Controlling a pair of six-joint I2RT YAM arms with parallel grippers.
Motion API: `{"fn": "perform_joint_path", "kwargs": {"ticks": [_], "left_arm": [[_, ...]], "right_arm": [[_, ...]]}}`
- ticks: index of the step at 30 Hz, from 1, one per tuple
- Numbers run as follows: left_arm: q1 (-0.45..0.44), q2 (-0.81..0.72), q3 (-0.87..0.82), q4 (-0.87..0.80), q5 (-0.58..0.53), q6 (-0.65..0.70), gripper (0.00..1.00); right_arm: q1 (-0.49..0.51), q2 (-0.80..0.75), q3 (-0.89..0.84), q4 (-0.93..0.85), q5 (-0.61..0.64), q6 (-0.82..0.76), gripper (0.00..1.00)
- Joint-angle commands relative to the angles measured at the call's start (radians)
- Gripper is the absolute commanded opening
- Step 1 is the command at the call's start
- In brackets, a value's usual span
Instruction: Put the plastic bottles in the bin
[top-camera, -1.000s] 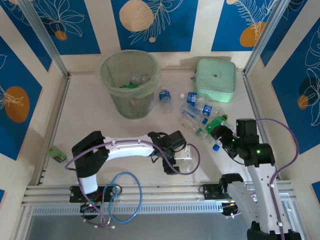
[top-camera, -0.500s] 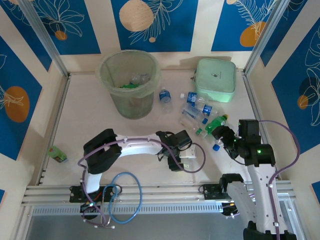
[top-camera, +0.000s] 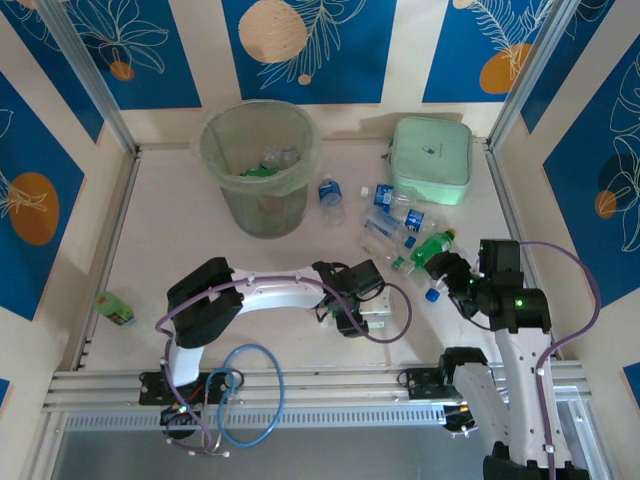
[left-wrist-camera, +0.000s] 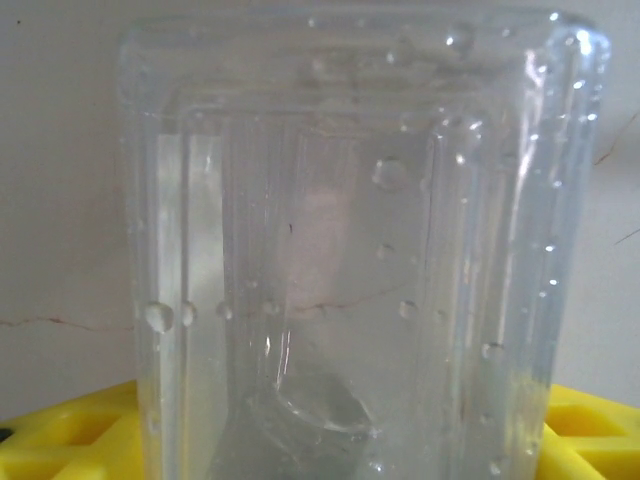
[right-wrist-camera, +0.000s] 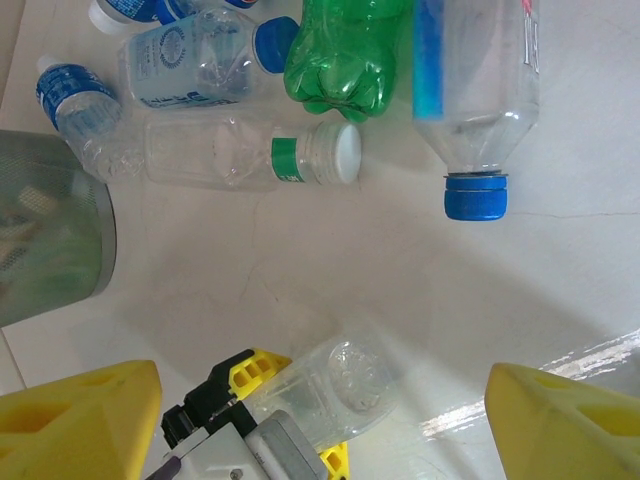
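Plastic bottles: one clear bottle (top-camera: 373, 314) sits in the left gripper (top-camera: 356, 310) at the near middle of the table (top-camera: 200, 240), clamped between the yellow fingers (left-wrist-camera: 60, 440). In the left wrist view we note droplets on its wall. We cannot tell whether it touches the tabletop.

To its right, the right gripper (top-camera: 447, 272) hangs well above the table, its own fingers (right-wrist-camera: 80, 420) spread wide with nothing between them.

Just beyond lie a blue-capped bottle (right-wrist-camera: 478, 80), a green bottle (right-wrist-camera: 345, 50) and a white-capped bottle (right-wrist-camera: 220, 155), close together on their sides. Blue-labelled bottles (top-camera: 395, 200) lie behind them.

A lone bottle (top-camera: 330, 193) lies just beside the bin (top-camera: 215, 150), which stands upright at the far left-centre with a few bottles inside.

The mint case (top-camera: 432, 165) lies at the far right.
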Motion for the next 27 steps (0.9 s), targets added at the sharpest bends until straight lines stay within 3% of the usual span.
{"fn": "perform_joint_path", "kwargs": {"ticks": [1, 14, 27], "left_arm": [[-0.002, -0.044, 0.027, -0.043, -0.007, -0.024, 0.65], [0.046, -0.263, 0.091, -0.076, -0.053, -0.075, 0.65], [0.34, -0.346, 0.558, -0.222, -0.159, -0.181, 0.68]], "right_arm": [[-0.008, -0.008, 0.029, -0.016, -0.031, -0.023, 0.85], [-0.024, -0.049, 0.039, -0.006, -0.045, -0.037, 0.84], [-0.024, -0.06, 0.0, 0.023, -0.077, -0.032, 0.84]]}}
